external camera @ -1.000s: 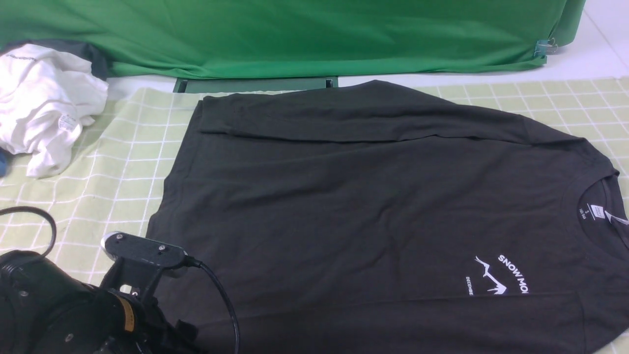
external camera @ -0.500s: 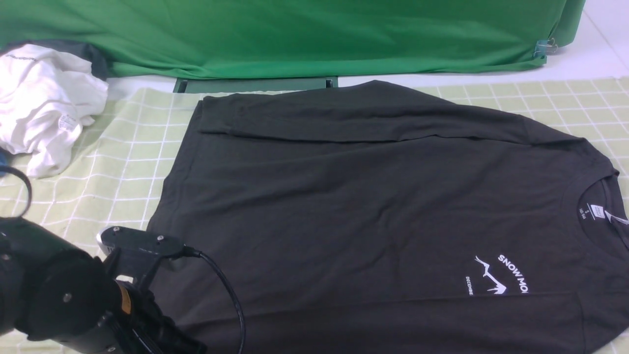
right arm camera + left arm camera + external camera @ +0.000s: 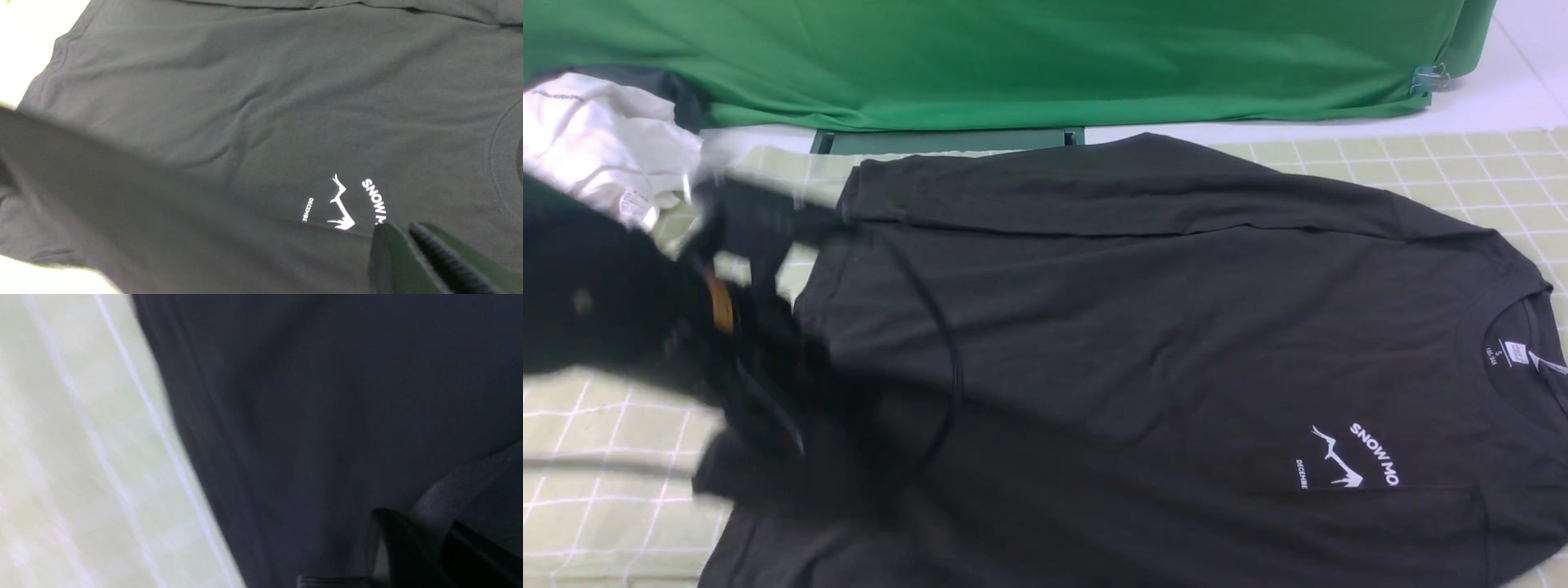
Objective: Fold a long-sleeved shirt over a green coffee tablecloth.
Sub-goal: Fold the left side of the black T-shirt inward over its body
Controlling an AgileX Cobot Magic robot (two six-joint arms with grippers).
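Near sleeve's cuff end of the large black cotton long-sleeved shirt (image 3: 1143,327), on the robot's near left, hangs raised off the wide pale yellow-green gridded tablecloth (image 3: 605,506). It is pinched in the left gripper (image 3: 421,528), whose jaws are clenched on a thin strip of the dark fabric. Arm and cuff are smeared with blur in the front view. Right gripper (image 3: 398,230): jaws pressed together above the chest print, nothing visible between them; it is outside the front view.

Risks, as judged:
- The pinch looks narrow and sits at the very edge, so the fabric could slip out mid-fold and drop the sleeve in a heap.
- Only the near sleeve is up and the far hem corner lies flat, so the fold may run skewed and leave a diagonal crease.
- The near sleeve is raised off the shirt body, and its drag could pull the body along.
- A thin black cable (image 3: 952,367) arcs over the shirt beside the left arm and might catch the cloth.
- The tablecloth itself is loose, so a hard tug could ruck it.

Orientation: the shirt lies front up on the tablecloth, from the middle to the right of the white counter (image 3: 1486,106).
- The long axis runs across the robot's view, hem to its left and collar with small white neck label (image 3: 1513,351) to its right.
- The white mountain logo (image 3: 1339,469) sits on the near side, close to the collar.
- The far sleeve is folded along the far edge.
- Beyond lie a crumpled white garment (image 3: 588,147) at far left and plain bright green fabric (image 3: 1013,57) behind.
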